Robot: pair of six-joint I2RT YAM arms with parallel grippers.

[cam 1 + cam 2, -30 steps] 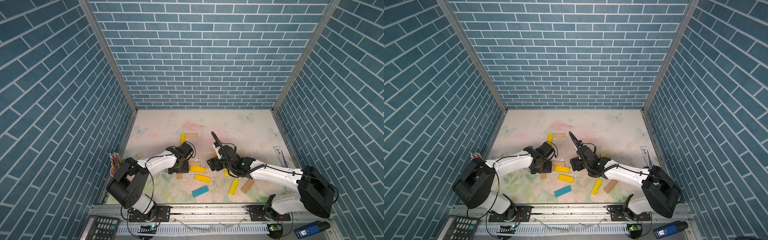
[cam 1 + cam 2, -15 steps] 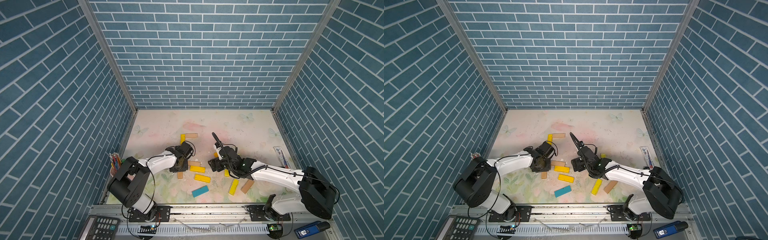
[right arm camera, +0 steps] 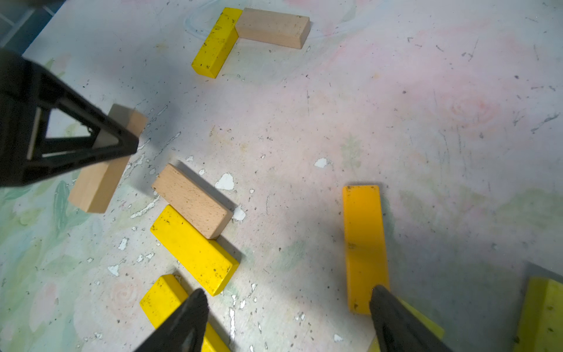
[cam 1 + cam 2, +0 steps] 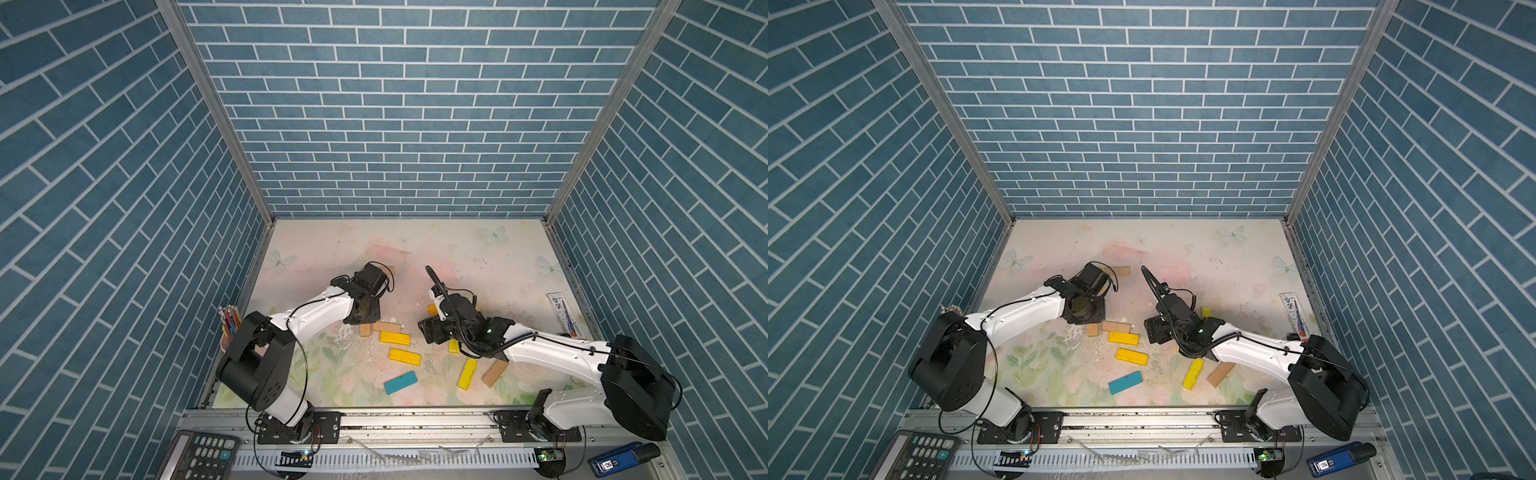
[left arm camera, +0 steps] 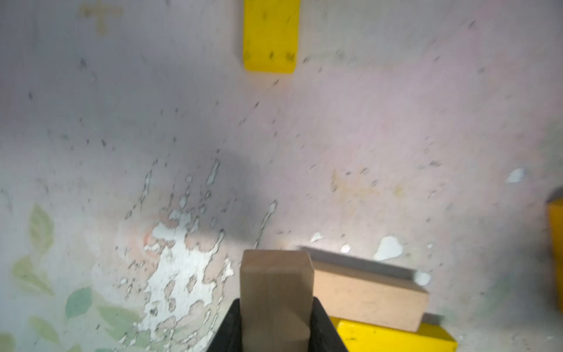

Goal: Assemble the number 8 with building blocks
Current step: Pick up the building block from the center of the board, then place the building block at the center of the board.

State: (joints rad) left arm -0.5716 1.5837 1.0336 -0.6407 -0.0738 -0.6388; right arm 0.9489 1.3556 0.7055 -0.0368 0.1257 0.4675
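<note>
The left gripper point(image 5: 275, 317) pinches a tan block point(image 5: 275, 280), apparently lifted just clear of the worktop point(image 5: 396, 137). It is beside a second tan block point(image 5: 365, 295) that touches a yellow block point(image 3: 195, 247). The right gripper point(image 3: 288, 304) hangs with jaws spread over an orange-yellow block point(image 3: 364, 243). A teal block point(image 4: 400, 382) lies apart.

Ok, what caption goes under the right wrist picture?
Open right jaws hang among yellow blocks; left jaws pinch a tan block.

Robot lab test cell: brick-print wall panels point(image 4: 395, 124), arms point(image 4: 320, 311) bolted to aluminium rail point(image 4: 415, 417), scuffed floral tabletop point(image 4: 457, 253).
</note>
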